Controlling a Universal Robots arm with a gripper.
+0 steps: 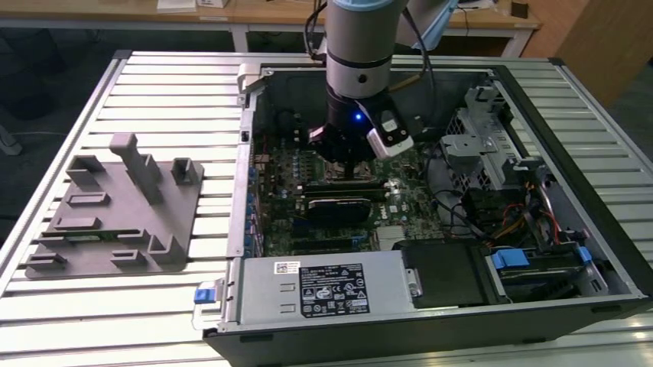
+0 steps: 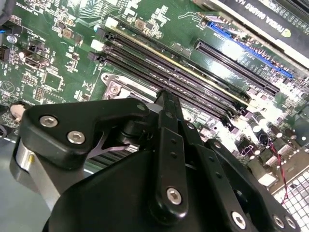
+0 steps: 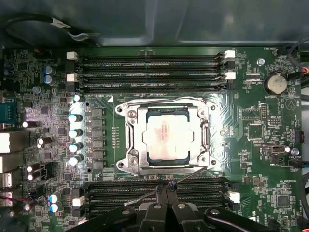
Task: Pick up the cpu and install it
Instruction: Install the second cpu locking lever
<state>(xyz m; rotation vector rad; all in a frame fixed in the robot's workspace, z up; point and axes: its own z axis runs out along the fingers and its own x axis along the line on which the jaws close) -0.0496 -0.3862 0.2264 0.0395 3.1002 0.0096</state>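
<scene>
one cpu seated in socket; claw above board, empty, fingers together.

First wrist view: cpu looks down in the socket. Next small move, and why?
Probably lift the pincer straight up. The cpu lies flat inside the socket frame, square to it; the pincer stands apart from it, over the memory slots.
</scene>
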